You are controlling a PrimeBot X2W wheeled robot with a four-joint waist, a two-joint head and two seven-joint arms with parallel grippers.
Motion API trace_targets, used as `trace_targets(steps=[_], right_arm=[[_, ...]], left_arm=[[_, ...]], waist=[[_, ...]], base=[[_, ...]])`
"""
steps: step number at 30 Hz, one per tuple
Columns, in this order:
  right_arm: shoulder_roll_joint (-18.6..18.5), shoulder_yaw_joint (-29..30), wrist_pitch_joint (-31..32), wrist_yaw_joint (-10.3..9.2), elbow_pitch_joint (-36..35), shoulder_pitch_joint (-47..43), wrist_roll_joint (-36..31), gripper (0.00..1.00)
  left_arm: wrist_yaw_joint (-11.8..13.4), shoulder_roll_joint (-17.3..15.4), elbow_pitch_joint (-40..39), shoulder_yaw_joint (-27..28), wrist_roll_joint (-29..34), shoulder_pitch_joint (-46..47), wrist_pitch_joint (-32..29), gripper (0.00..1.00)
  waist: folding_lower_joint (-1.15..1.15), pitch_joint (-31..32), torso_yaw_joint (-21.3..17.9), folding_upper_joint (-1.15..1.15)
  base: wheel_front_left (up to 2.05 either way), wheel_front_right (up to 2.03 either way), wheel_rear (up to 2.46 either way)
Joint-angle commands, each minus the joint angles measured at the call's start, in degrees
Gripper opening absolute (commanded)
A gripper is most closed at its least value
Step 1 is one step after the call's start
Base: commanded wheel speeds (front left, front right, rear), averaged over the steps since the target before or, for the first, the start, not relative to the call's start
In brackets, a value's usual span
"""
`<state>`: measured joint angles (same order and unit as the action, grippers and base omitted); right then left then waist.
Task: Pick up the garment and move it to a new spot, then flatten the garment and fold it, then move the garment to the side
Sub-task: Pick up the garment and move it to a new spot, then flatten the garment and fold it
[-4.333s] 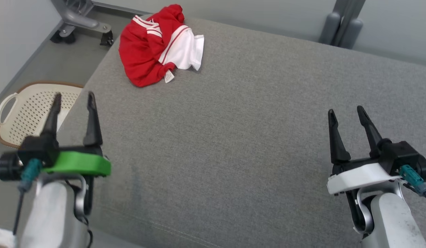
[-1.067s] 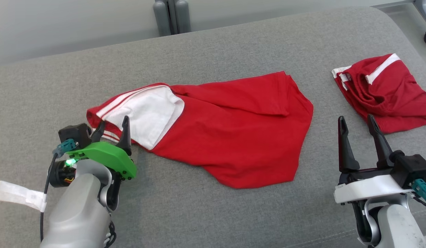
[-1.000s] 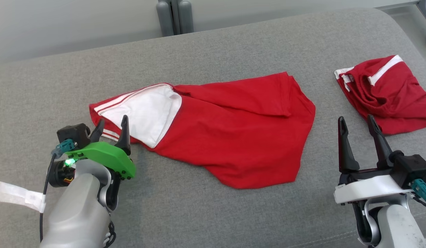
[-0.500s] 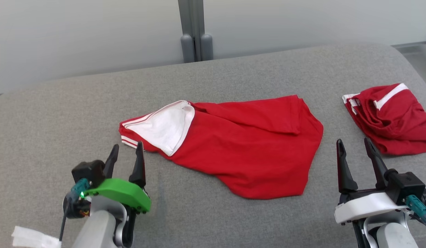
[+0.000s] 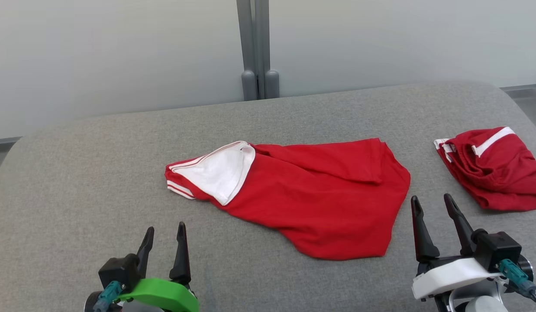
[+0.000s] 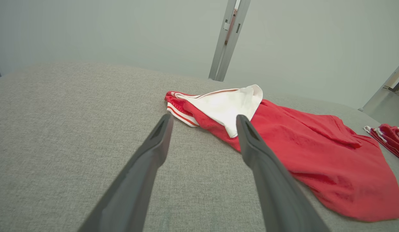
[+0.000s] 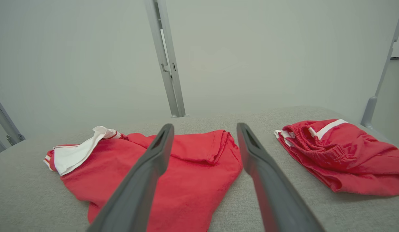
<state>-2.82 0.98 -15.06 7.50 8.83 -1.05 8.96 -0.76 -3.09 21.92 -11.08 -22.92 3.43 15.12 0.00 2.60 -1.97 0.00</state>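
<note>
The left tool (image 5: 165,227) stands open and empty, its fingers apart over the grey fabric worktop (image 5: 90,173). It is short of the white-lined, striped end of the red garment (image 5: 320,199), which lies spread at the worktop's middle. The right tool (image 5: 431,197), also open and holding nothing, sits near the garment's right hem. Further right lies a bunched second red piece (image 5: 497,173), possibly shorts.

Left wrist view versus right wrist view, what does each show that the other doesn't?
Left wrist view: the left gripper, jaws open, aimed at the striped end of the red garment, plus just a corner of the folded garment. Right wrist view: the right gripper, jaws open, and that folded garment whole, waistband included. Both: the red garment with its white panel, the grey cushion and the wall post.
</note>
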Motion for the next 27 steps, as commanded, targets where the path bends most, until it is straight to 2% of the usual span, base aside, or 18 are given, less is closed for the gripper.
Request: trace_targets(steps=[1,22,27], right_arm=[[-0.1,-0.2,-0.2,-0.02,0.3,-0.3,0.1,1.00],[-0.1,0.1,-0.2,-0.02,1.3,1.0,-1.1,1.00],[-0.1,0.0,-0.2,-0.02,1.2,1.3,-1.3,1.00]], left_arm=[[-0.2,0.0,-0.4,0.2,0.7,-0.8,0.0,1.00],[0.6,0.2,-1.2,1.3,3.1,-0.3,0.0,1.00],[0.4,0.2,-0.3,0.0,2.6,1.5,0.0,1.00]], waist=[[0.00,0.0,0.1,0.00],[0.00,-0.9,0.8,0.00],[0.00,-1.8,0.4,0.00]], base=[[0.00,0.00,0.00],[0.00,0.00,0.00],[0.00,0.00,0.00]])
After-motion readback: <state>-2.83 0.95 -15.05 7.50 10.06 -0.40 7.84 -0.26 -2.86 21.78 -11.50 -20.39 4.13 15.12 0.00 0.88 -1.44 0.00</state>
